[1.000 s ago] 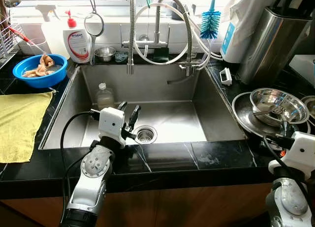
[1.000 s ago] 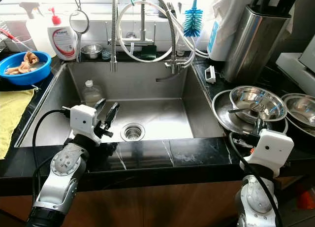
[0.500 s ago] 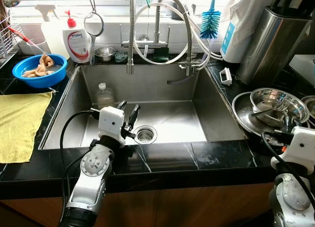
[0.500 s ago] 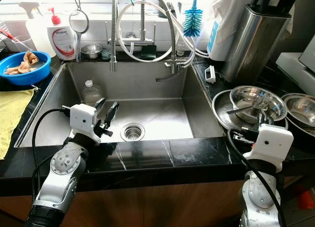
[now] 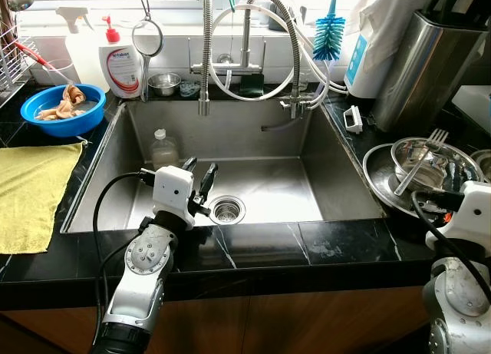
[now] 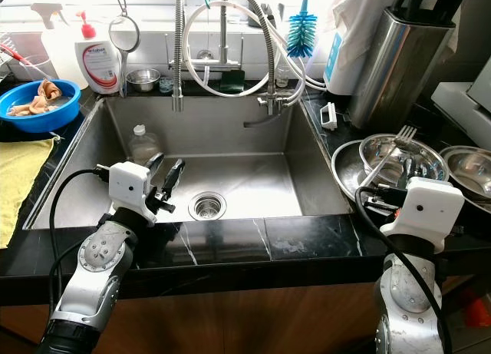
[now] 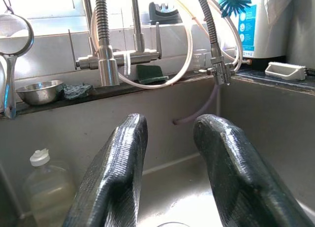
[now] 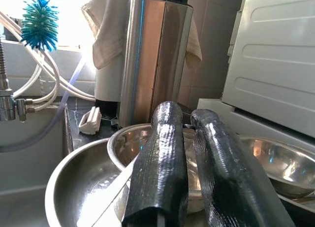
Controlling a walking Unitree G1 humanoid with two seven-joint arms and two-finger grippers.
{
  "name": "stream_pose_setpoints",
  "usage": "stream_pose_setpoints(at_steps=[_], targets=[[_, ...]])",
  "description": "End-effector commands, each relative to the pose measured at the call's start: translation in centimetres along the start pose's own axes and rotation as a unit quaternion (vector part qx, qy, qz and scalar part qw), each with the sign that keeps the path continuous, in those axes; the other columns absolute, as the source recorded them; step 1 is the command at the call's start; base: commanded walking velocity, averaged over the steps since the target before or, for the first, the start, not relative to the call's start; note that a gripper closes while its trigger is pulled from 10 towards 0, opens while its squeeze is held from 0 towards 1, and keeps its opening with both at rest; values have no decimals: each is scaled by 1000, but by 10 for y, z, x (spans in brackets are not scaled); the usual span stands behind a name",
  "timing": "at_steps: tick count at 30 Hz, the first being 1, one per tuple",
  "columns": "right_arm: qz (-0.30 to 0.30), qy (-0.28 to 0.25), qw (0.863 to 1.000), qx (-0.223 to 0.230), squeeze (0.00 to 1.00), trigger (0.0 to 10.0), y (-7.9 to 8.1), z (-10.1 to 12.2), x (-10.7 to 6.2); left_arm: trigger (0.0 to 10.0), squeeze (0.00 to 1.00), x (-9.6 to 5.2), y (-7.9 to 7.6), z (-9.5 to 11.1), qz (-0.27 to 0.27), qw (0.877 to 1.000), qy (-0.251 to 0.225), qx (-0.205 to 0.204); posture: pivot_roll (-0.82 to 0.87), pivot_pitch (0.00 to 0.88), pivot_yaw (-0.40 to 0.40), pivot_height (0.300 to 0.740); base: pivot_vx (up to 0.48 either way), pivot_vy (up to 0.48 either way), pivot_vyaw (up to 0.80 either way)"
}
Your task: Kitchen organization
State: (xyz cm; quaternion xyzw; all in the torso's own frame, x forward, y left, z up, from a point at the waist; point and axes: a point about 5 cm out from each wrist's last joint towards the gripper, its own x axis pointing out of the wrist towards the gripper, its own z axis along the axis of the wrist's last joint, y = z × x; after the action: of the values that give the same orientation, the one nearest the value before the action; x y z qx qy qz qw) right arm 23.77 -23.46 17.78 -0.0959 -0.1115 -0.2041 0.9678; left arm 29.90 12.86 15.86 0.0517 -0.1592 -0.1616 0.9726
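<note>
Sink [image 5: 307, 177]: one bottle [image 5: 163, 148] left inside; my left gripper [image 5: 198, 179] hangs over it, fingers apart, empty. Bowls [image 5: 418, 166] stacked on the worktop to the right. Fork [image 5: 416, 160]: lying across the bowl's rim, not held by my right gripper [image 6: 376, 194]; I judge tidying barely begun.

We see a yellow cloth [image 5: 31, 191] at left, a blue bowl [image 5: 61, 110] far left, a teal brush [image 5: 328, 33] just right of the faucet, and a black, white-veined counter [image 5: 307, 243] near.

Head eyes overlook sink [image 5: 253, 177]; wrist cameras sit low, close.
</note>
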Motion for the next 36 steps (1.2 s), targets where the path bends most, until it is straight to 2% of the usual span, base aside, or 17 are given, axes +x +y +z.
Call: stream_pose_setpoints(at_steps=[1,13,19,25,29,36], targets=[[3,-11,1000,-1,0,10000,0,7,1,10000,0,1,1,1,-4,1000,-3,10,15,0,-43,719,0,0,0],[-9,-1,1000,-4,0,10000,-6,6,-6,10000,0,2,1,1,-9,1000,-1,9,5,0,-34,719,0,0,0],[-19,-3,1000,2,0,10000,-8,13,-12,10000,0,2,0,1,-13,1000,0,8,2,0,-32,719,0,0,0],[-21,12,1000,-1,0,10000,-9,12,-17,10000,0,3,0,0,-15,1000,1,7,1,0,-31,719,0,0,0],[-23,40,999,0,0,10000,-11,7,-25,10000,0,3,-1,0,-18,1000,2,6,-4,0,-29,719,0,0,0],[-18,49,999,4,0,10000,-10,10,-26,10000,0,3,-1,0,-21,1000,1,5,0,0,-31,719,0,0,0]])
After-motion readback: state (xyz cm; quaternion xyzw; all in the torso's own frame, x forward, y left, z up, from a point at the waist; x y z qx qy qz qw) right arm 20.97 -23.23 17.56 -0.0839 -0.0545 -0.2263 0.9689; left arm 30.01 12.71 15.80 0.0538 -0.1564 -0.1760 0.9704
